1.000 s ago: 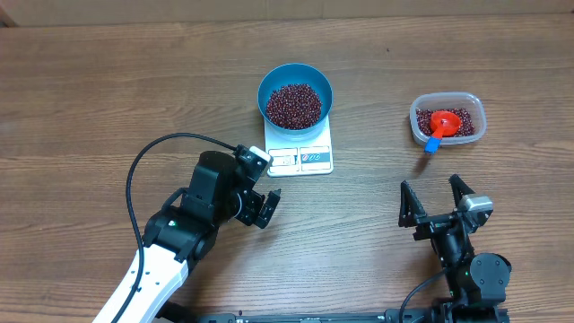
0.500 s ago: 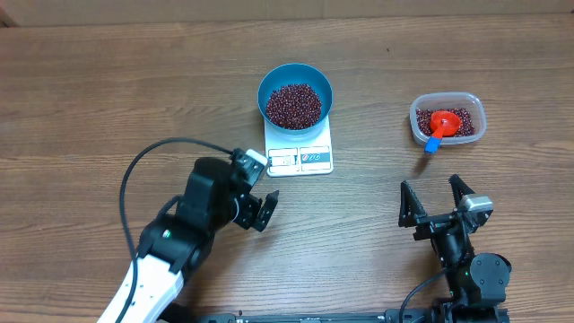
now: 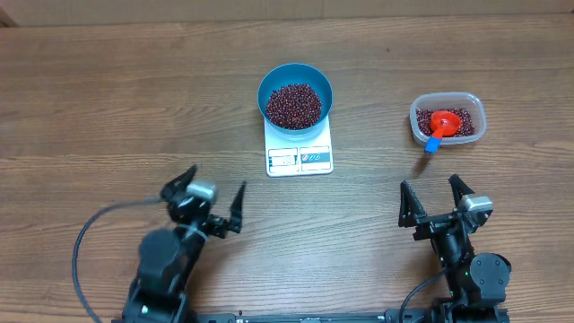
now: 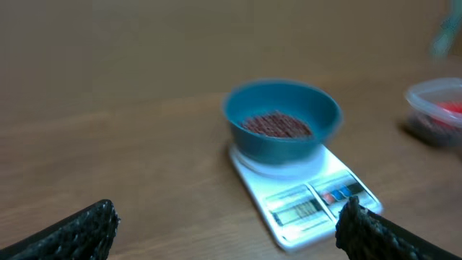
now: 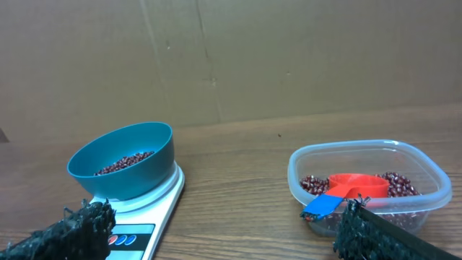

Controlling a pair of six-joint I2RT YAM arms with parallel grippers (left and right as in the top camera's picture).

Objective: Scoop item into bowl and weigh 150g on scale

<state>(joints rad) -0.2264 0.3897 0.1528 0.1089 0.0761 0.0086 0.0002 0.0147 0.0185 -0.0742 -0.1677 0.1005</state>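
Blue bowl [image 3: 295, 79], holding red-brown beans [image 3: 293, 105], sits on the white scale [image 3: 300, 158] — left claw [image 3: 211, 193] and right claw [image 3: 429, 193] gape wide and empty, well short of it. You likely do best to read the display before reaching for the red scoop [image 3: 442, 121].

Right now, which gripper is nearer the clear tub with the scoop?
Right. The right gripper sits just short of the tub, on its near side; the left gripper is far off, beyond the scale.

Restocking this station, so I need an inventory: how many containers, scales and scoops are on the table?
Containers: 2 (blue bowl, clear tub)
Scales: 1 (white scale)
Scoops: 1 (red scoop)
Total: 4
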